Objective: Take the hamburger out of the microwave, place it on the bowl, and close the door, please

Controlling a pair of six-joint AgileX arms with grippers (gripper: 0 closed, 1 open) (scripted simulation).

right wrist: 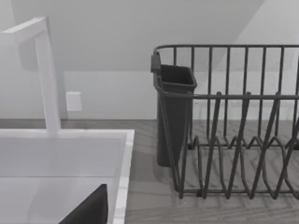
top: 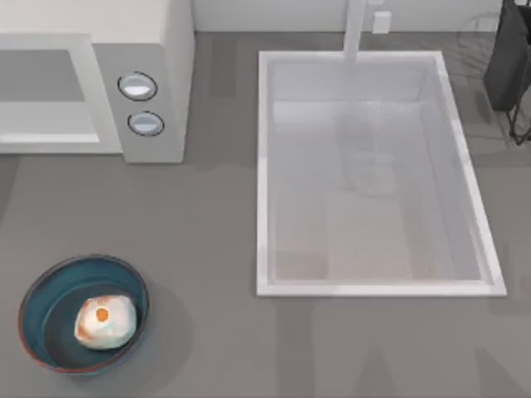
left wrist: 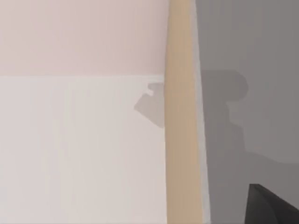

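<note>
Grey countertop (top: 216, 249) viewed from above, the microwave (top: 149, 75) serving as landmark; neither pincer's fingers can be judged apart or together. The left wrist camera faces a white panel with a tan edge (left wrist: 180, 116), probably the door; the hamburger (top: 104, 322) lies inside the bowl (top: 37, 290), in front of the microwave, so closing remains; sink (top: 274, 166) at the microwave's right, dish rack (right wrist: 233, 140) beyond.

Dark, angular left claw (left wrist: 273, 205) tip

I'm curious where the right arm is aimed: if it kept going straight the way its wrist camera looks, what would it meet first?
Probably the dark dish rack beside the white sink, though depth is hard to judge.
</note>
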